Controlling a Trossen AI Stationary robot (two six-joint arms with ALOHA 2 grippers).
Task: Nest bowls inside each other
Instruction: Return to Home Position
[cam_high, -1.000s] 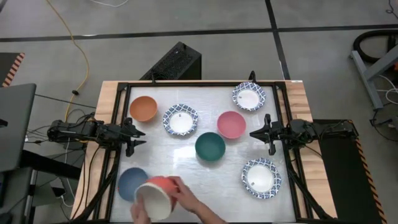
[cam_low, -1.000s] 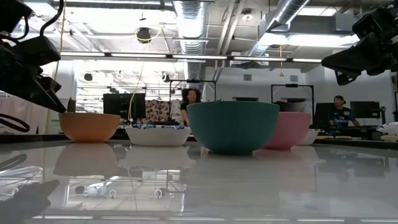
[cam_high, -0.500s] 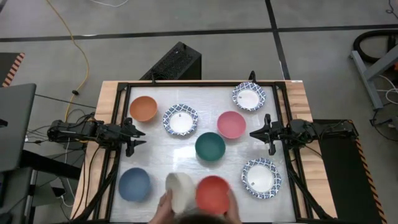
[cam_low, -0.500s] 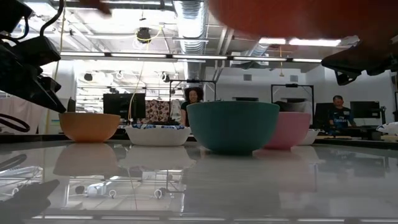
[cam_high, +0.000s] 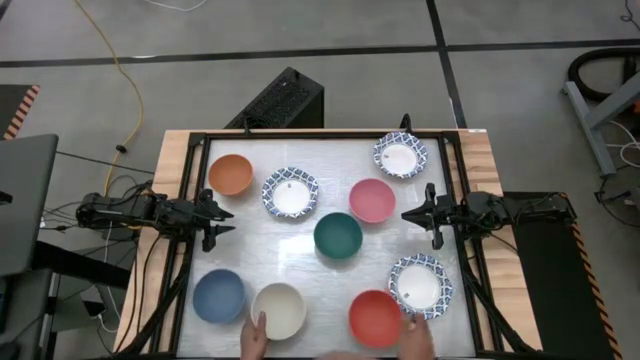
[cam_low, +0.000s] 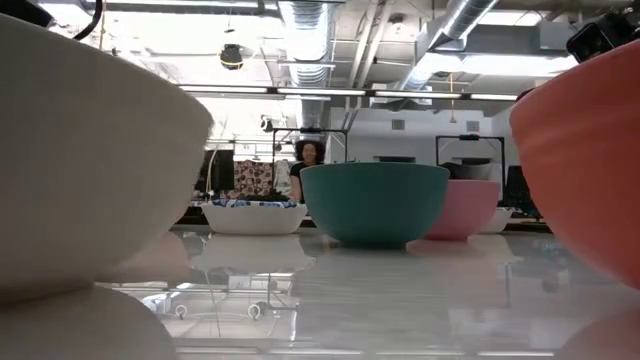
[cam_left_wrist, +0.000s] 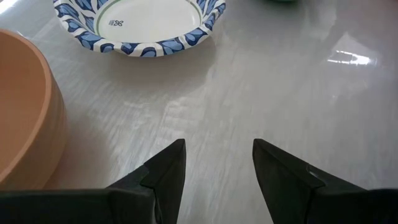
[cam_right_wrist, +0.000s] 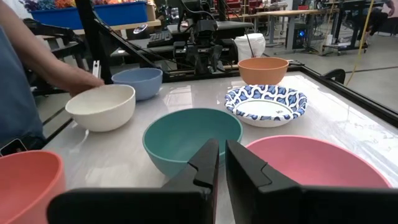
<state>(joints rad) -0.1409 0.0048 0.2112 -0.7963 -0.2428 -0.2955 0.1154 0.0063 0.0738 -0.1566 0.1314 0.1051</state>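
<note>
Nine bowls stand apart on the white table, each on its own base: orange (cam_high: 231, 174), pink (cam_high: 372, 200), dark green (cam_high: 338, 236), blue (cam_high: 218, 296), cream (cam_high: 279, 310), red (cam_high: 375, 318), and three blue-patterned ones (cam_high: 290, 192) (cam_high: 400, 155) (cam_high: 420, 286). My left gripper (cam_high: 226, 222) hovers open at the table's left edge, with the orange bowl (cam_left_wrist: 25, 118) and a patterned bowl (cam_left_wrist: 140, 22) ahead of it. My right gripper (cam_high: 408, 215) waits at the right edge, its fingers (cam_right_wrist: 222, 155) shut to a slit, facing the green (cam_right_wrist: 193, 140) and pink (cam_right_wrist: 317, 162) bowls.
A person's hands reach over the near edge: one (cam_high: 253, 338) rests against the cream bowl, the other (cam_high: 415, 335) is beside the red bowl. In the low view the cream bowl (cam_low: 80, 150) and the red bowl (cam_low: 590, 170) fill the two sides. A black frame (cam_high: 190, 150) borders the table.
The person's hands have split the cream and red bowls, which were held together at the near left beside the blue bowl. The cream one now stands next to the blue bowl, and the red one has been carried right and set down near the front patterned bowl.
</note>
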